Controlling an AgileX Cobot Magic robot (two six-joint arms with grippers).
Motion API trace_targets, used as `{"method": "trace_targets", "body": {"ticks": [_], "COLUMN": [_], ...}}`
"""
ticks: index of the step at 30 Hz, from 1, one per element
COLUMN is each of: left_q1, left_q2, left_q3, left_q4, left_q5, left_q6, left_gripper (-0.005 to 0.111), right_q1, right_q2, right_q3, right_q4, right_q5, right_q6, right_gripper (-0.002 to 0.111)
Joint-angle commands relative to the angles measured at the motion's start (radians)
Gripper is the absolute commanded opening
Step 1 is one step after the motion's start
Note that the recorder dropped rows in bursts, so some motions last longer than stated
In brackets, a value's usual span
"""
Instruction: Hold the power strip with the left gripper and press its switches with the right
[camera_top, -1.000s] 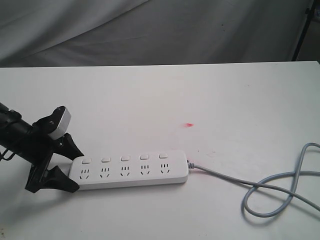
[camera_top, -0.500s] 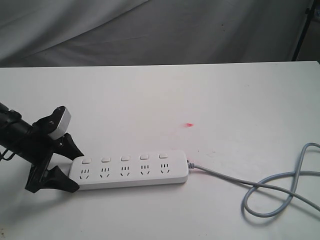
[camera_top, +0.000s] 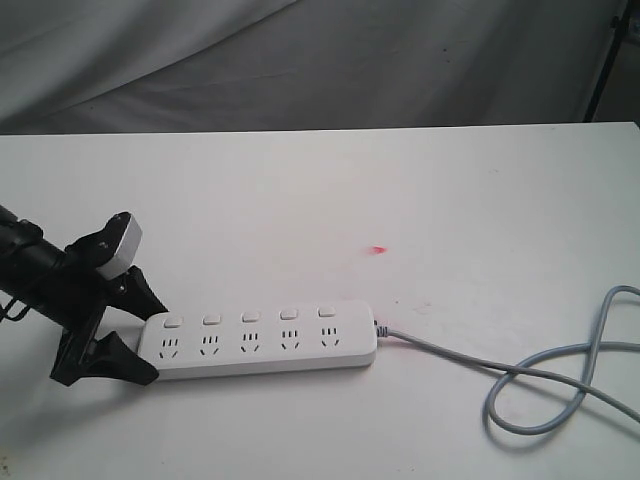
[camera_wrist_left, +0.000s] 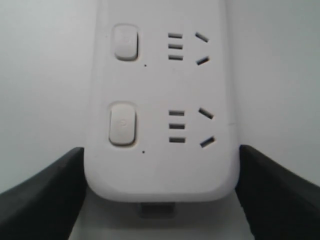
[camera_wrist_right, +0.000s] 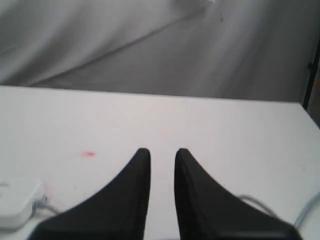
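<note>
Power strip (camera_top: 258, 345), a long flat white rounded plastic bar, lying flat on the white table (camera_top: 420, 190), near the front edge and left of centre in the exterior view, sockets facing up. Five five-hole sockets in a row along the bar, and five small white rounded-square switches (camera_top: 248, 317) in a row on the far side, one by each socket. Grey cord (camera_top: 545, 372) leaving the right end of the power strip and curling into a loose crossed loop on the tabletop. Faint red glow on the table right at that cord end. Small red spot (camera_top: 377, 249) farther back, apart from the strip.

At the strip's left end, low on the table, the left gripper (camera_top: 157, 343), a black two-fingered claw with a small white-grey block (camera_top: 121, 245) on top. Clamped on the power strip: in the left wrist view, one black finger (camera_wrist_left: 47, 195) against each long side of the rounded end, the last two switches and sockets in plain sight between them.

In the right wrist view, the right gripper (camera_wrist_right: 163, 151), two black tapered fingers pointing across the table, apart from the strip's cord end and holding nothing. Fingers close but not touching, a narrow slit between them. Behind the table, a creased grey cloth backdrop (camera_top: 300, 60).
</note>
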Motion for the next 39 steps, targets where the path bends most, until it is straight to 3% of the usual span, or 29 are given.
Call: {"method": "trace_targets", "body": {"ticks": [1,9,20,27,31,35,39], "left_q1": [-0.004,-0.004,-0.004,-0.004,-0.004,-0.004,-0.004], "left_q2": [0.005,0.005,0.005,0.005,0.005,0.005,0.005], "left_q3": [-0.002,-0.002,-0.002,-0.002,-0.002,-0.002,-0.002], "left_q4": [0.013,0.013,0.013,0.013,0.013,0.013,0.013], "left_q5": [-0.009,-0.009,-0.009,-0.009,-0.009,-0.009,-0.009], "left_q6": [-0.004,-0.004,-0.004,-0.004,-0.004,-0.004,-0.004], "left_gripper": [0.003,0.003,0.003,0.003,0.003,0.003,0.003], "right_q1": [0.002,0.002,0.002,0.002,0.002,0.002,0.002], "right_q2": [-0.006,-0.006,-0.006,-0.006,0.032,0.184,0.511], "right_q3": [0.003,0.003,0.003,0.003,-0.128,-0.26,-0.568], "right_q4": [-0.012,-0.012,-0.012,-0.018,-0.041,-0.058,-0.173], "right_q5": [-0.277,-0.694,-0.725,-0.818,-0.529,-0.499,-0.354], "right_q6": [0.002,0.004,0.018,0.324,0.321,0.328,0.328], "right_gripper": [0.017,0.017,0.017,0.017,0.012,0.002,0.0]}}
